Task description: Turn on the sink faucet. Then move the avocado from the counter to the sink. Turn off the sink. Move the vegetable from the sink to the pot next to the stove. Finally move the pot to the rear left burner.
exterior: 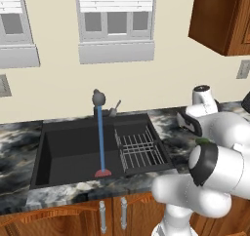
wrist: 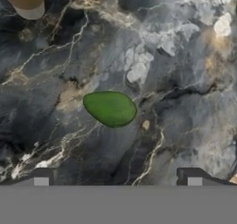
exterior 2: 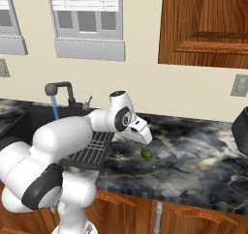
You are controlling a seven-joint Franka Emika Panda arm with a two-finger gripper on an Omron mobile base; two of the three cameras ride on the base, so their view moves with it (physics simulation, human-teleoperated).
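The claw [wrist: 117, 177] hangs over the marble counter [wrist: 185, 79] with its two dark fingertips [wrist: 42, 176] spread wide apart and nothing between them; in the hand view they rise at about seven and five o'clock, and the avocado [wrist: 110, 108] lies on the stone near the middle of that view, toward twelve o'clock from the gap between the tips, apart from both; a tan rounded shape [wrist: 27, 1] sits at the eleven o'clock corner of the same view, too cropped to name.

From the right base view the hand [exterior 2: 138, 130] points down and the avocado [exterior 2: 146, 154] rests on the counter [exterior 2: 193, 151] just beneath it, at roughly five o'clock from the hand, clear of it; the dish rack [exterior 2: 94, 148] lies at nine o'clock from the avocado, just past the sink's edge.

From the left base view the black sink [exterior: 73, 149] lies at nine o'clock from the arm; the faucet [exterior: 99, 99] stands at the basin's rear rim and a blue stream of water [exterior: 101, 140] falls from it to the basin floor, ending in a reddish splash [exterior: 103, 173]; the wire rack [exterior: 139, 149] fills the basin's right part; a sliver of the avocado [exterior: 201, 141] peeks out green from behind the arm's white links, on the counter to the three o'clock side of the sink.
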